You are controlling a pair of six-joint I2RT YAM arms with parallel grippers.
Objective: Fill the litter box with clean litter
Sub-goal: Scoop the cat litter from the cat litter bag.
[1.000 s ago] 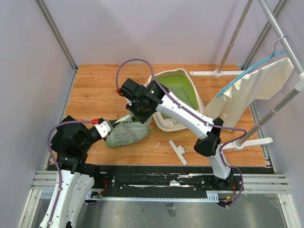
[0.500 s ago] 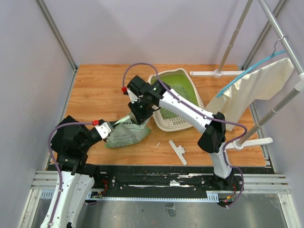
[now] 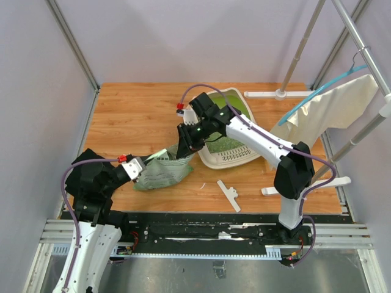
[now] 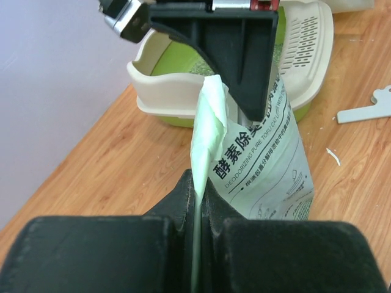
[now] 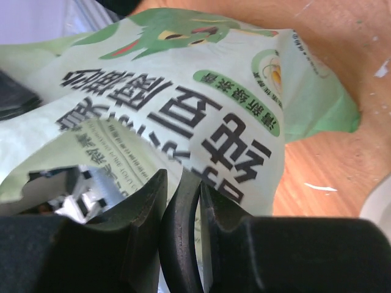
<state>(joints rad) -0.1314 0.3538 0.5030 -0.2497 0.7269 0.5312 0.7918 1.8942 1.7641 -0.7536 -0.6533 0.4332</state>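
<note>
1. Two grippers meet at a light green printed bag (image 3: 164,174), which lies on the wooden tabletop (image 3: 128,116) just left of the litter box (image 3: 215,161).
2. The left gripper (image 3: 139,166) is clamped on a thin folded edge at the bag's near-left end. In the left wrist view its fingers press together with only the film between them.
3. The right gripper (image 3: 183,145) sits at the bag's far end, close beside the box's left wall. Its jaws stand narrowly apart with a dark strip between them. I cannot tell whether that strip is the bag's rim.
4. The right wrist view shows the bag's printed pale green and white film.
5. The litter box stands right of centre, bright green inside. The clean litter (image 3: 227,144) lies as pale granules on its floor, partly hidden by the right arm.
6. A flat white plastic piece (image 3: 229,195) lies nearer the arm bases, apart from both the bag and the box.
</note>
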